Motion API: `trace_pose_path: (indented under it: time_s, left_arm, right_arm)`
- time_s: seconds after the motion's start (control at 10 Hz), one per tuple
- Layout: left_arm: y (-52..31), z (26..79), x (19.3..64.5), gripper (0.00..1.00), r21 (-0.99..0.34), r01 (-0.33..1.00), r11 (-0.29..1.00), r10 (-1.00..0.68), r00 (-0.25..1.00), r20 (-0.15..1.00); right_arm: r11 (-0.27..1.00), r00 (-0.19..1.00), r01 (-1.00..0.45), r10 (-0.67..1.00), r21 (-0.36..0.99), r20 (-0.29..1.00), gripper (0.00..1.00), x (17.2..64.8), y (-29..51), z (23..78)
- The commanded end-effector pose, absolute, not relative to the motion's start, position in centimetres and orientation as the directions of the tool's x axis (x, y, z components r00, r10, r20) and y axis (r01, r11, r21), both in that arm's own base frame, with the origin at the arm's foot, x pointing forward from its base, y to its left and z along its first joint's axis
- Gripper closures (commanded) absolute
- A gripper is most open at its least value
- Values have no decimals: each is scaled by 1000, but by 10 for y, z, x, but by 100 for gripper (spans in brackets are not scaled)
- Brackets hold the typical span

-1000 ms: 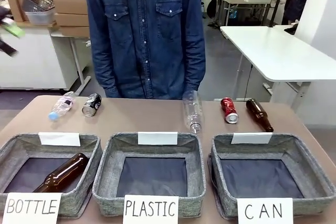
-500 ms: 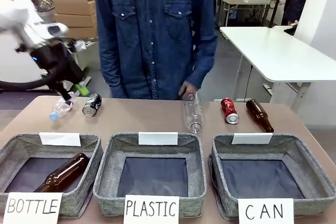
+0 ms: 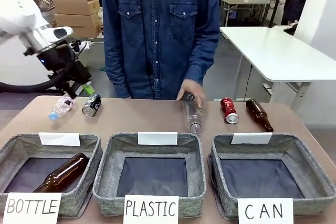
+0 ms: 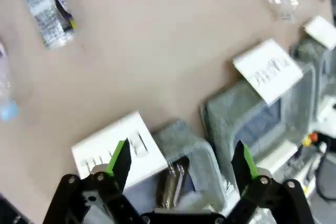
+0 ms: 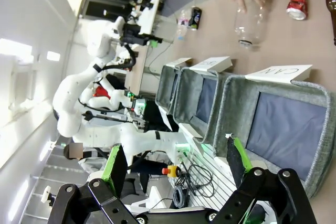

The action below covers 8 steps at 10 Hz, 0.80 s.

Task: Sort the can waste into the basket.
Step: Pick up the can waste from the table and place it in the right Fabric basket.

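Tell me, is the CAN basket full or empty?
The CAN basket is empty: its dark lining is bare, and the red can and the black can lie on the table beyond it.

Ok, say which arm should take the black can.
Left. The left pincer, open, hangs close to the black can at the far left of the table; the right pincer sits back on the CAN basket's near side.

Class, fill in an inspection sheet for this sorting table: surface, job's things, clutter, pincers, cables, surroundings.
Surface: brown table, bare between items.
Job's things: black can and red can lie on it; CAN basket empty.
Clutter: small plastic bottle; clear bottle under a person's hand; brown bottle; second brown bottle in the BOTTLE basket.
Pincers: left pincer open; right pincer open; both empty.
Cables: black cable at left arm.
Surroundings: white table, cardboard boxes.
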<state>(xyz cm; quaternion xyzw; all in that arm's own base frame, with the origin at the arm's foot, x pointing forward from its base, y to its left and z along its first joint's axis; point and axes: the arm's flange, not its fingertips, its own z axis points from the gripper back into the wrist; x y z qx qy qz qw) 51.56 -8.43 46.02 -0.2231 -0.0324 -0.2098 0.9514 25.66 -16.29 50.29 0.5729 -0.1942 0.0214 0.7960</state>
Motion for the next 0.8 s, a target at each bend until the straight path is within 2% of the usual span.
trace_pose_path:
  time_s: [0.0,0.1,0.7]
  left_arm:
    - [-107,405,540,0,-280,418,864,-319,886,337]
    - [-109,396,551,0,-236,393,889,-284,877,388]
    - [-110,371,609,0,-3,233,973,-213,896,390]
  right_arm:
    - [327,911,-292,-190,899,365,0,258,-163,505]
    - [327,911,-292,-190,899,365,0,258,-163,505]
    - [327,911,-292,-190,899,365,0,258,-163,505]
